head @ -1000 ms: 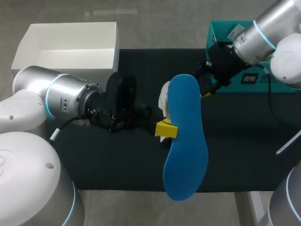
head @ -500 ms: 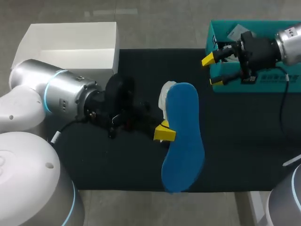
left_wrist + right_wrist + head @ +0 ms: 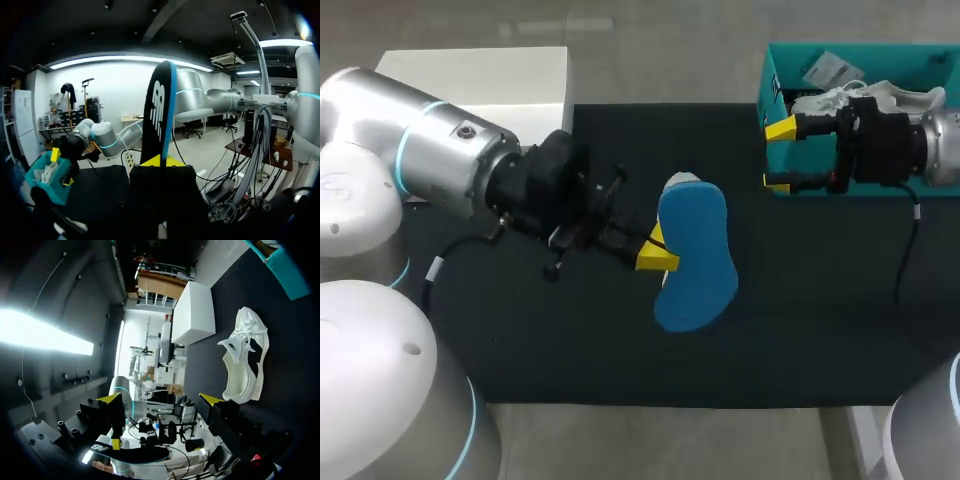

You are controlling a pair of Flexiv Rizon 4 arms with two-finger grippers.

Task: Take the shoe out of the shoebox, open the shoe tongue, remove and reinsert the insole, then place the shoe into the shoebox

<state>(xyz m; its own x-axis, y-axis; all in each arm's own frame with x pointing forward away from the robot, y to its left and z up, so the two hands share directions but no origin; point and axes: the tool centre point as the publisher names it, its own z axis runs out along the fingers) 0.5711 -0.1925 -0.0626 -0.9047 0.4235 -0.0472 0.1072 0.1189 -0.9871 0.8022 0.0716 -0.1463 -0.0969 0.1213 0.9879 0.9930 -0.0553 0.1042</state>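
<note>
My left gripper (image 3: 657, 252) is shut on the edge of a blue insole (image 3: 695, 255), held above the middle of the black mat (image 3: 820, 300). In the left wrist view the insole (image 3: 159, 112) stands edge-on between the fingers, its black face showing. The white shoe (image 3: 679, 183) lies on the mat, mostly hidden behind the insole; the right wrist view shows the shoe (image 3: 245, 362) ahead of my right gripper (image 3: 160, 399). That right gripper (image 3: 780, 155) stands open and empty at the left wall of the teal shoebox (image 3: 770, 75).
A white open box (image 3: 470, 75) stands at the mat's far left corner, partly behind my left arm. The teal shoebox holds white paper and another white shoe (image 3: 895, 97). Bare mat lies in front of and to the right of the insole.
My left arm has swung and tilted the insole, which now looks shorter and sits a little further back. My right gripper has risen and turned beside the teal box, still open.
</note>
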